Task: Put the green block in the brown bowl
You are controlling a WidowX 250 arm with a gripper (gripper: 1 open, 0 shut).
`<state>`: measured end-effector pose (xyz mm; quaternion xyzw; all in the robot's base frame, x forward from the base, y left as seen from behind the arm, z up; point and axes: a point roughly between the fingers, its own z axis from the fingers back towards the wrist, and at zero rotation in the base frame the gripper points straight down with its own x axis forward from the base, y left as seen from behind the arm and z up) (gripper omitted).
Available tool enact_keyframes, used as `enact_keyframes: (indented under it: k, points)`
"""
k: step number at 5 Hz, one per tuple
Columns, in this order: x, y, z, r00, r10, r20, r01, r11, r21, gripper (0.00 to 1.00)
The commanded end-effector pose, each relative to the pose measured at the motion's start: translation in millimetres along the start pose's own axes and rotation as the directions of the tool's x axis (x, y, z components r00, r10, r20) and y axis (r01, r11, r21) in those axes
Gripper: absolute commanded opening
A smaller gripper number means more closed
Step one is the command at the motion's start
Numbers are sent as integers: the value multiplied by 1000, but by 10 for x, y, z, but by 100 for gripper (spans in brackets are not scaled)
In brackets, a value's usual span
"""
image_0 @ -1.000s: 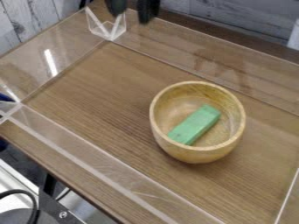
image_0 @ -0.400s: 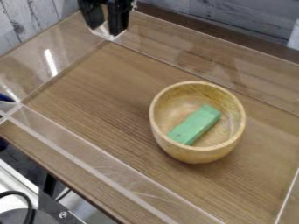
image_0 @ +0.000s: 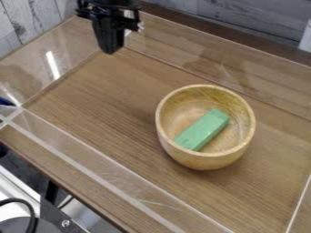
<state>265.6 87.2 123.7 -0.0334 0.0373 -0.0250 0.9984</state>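
Upper left: gripper (image_0: 111,45) pointing straight down over the far-left corner of the wooden table (image_0: 109,118), black fingers pressed together to a narrow tip, jaws closed on nothing. Hangs just inside the clear acrylic wall (image_0: 49,64) bordering the surface, well apart from the bowl. Right of centre: brown bowl (image_0: 173,136) upright on the wood. Inside it, green block (image_0: 203,129) lying flat and diagonal across the bottom, touching the bowl's floor.
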Motion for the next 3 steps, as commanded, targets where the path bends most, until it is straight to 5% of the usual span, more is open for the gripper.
enact_keyframes:
  k: [1,3]
  points:
    - [37,-240,188,996,-63,66,62,998,23,0]
    - [165,-845,129,980,-187,67,186,982,19,0]
